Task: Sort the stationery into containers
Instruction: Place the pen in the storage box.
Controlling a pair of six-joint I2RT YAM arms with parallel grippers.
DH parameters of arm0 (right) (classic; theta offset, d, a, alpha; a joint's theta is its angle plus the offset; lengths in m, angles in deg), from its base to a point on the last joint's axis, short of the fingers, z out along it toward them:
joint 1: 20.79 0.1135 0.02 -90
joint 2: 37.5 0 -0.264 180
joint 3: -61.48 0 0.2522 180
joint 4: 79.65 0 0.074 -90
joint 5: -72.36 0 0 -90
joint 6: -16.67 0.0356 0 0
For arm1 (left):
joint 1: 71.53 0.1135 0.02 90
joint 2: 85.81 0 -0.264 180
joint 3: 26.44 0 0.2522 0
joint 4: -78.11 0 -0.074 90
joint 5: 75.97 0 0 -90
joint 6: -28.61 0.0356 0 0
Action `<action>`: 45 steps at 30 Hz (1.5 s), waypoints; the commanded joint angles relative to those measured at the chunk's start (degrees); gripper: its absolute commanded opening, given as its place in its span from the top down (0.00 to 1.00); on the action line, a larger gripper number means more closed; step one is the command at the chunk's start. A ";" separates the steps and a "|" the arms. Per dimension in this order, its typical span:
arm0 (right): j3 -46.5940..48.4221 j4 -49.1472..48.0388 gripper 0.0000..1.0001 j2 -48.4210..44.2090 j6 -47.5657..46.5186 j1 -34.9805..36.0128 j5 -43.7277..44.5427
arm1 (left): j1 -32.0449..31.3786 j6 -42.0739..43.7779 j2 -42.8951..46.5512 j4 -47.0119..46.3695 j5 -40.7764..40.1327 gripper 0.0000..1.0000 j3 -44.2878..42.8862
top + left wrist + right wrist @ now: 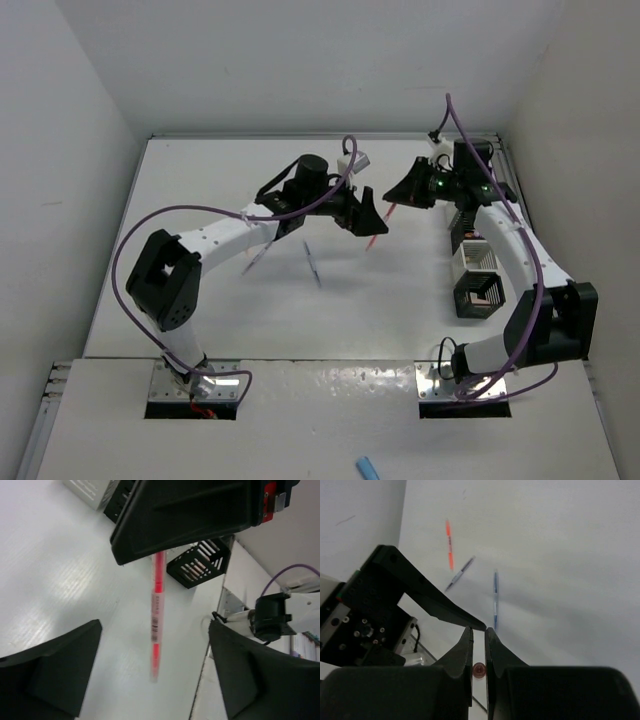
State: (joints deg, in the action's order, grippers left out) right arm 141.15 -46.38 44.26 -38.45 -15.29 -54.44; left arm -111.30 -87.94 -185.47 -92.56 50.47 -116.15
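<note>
While the right tool (478, 632) clenches a thin red plastic pen (157, 611), left tool (154, 625) released, a thin blue pen (313, 262) lies unsorted left of the black wire-mesh box (464, 300).

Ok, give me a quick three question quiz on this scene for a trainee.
1. True or false: the left hand is shut on the red pen.
2. Which one grips the red pen? A the left hand, B the right hand, C neither.
3. Fill in: the blue pen lies on the ____.
Key: 1 false, its fingers stand open; 2 B; 3 table.
</note>
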 commanded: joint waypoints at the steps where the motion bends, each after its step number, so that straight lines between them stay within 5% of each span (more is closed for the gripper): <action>1: 3.96 1.93 1.00 -1.69 -4.63 -0.13 2.86 | 0.83 0.96 0.78 2.38 -3.64 0.00 -3.16; 7: 11.34 1.86 1.00 -0.98 -9.82 -9.09 12.95 | 6.44 6.57 5.52 6.34 -9.54 0.00 -0.17; 16: 11.08 -11.50 1.00 1.47 -21.08 -15.86 35.99 | 9.18 19.16 8.69 16.90 -28.44 0.00 -1.58; 25: 9.95 -18.35 1.00 7.45 -23.18 -18.77 39.17 | 12.26 26.27 12.03 20.68 -26.96 0.00 2.46; 29: 7.57 -19.07 1.00 8.68 -25.29 -18.77 40.05 | 15.67 40.28 13.43 23.66 -16.54 0.00 3.96; 32: 7.30 -18.55 0.75 9.73 -25.99 -18.86 39.26 | 16.48 51.99 12.47 31.36 -7.75 0.02 3.87; 34: 7.13 -17.67 0.60 9.74 -26.17 -18.94 38.64 | 15.08 65.01 9.75 39.79 -6.04 0.15 2.04; 38: 9.05 -15.03 0.46 9.12 -24.06 -19.12 37.06 | 13.93 83.64 6.50 50.72 -1.56 0.20 1.06; 45: 11.70 -7.03 0.44 5.00 -19.67 -18.59 30.57 | 12.70 103.88 -0.79 52.68 -2.87 0.23 0.19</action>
State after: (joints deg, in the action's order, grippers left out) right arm 149.83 -55.76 53.59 -60.79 -34.15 -19.69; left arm -98.14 1.78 -184.05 -43.27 45.14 -113.33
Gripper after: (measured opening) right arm 0.560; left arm 0.777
